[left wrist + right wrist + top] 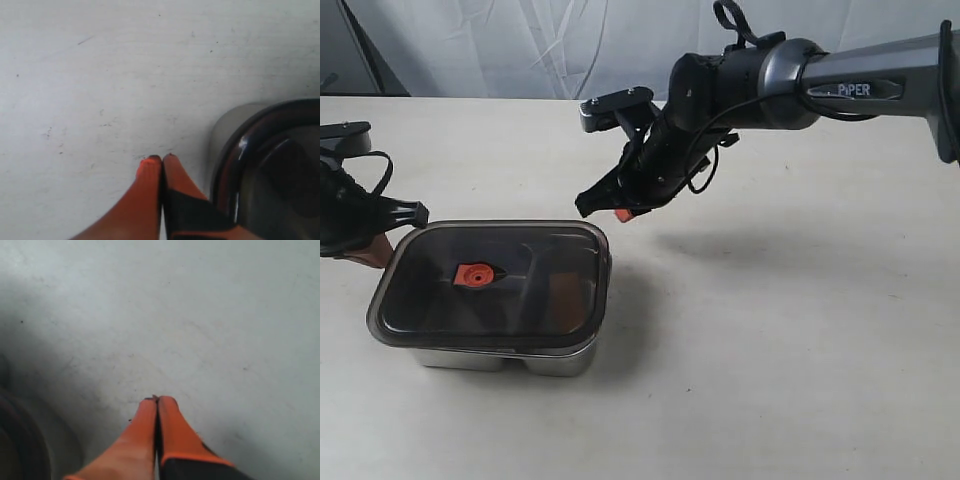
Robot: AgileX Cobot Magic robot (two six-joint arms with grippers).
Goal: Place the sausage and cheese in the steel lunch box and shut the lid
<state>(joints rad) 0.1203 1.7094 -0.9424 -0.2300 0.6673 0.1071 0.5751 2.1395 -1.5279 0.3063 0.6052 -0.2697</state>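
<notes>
The steel lunch box stands at the front left of the table with the dark translucent lid lying flat on top, its orange valve tab at centre. A reddish-brown shape inside shows dimly through the lid; the sausage and the cheese cannot be made out. My left gripper is shut just beside the box's left end, and the left wrist view has the lid's rounded corner next to its fingertips. My right gripper hangs shut above the table, behind the box's right end, holding nothing.
The pale tabletop runs out to the right and front of the box. A white curtain hangs behind the table. The right arm stretches in from the upper right.
</notes>
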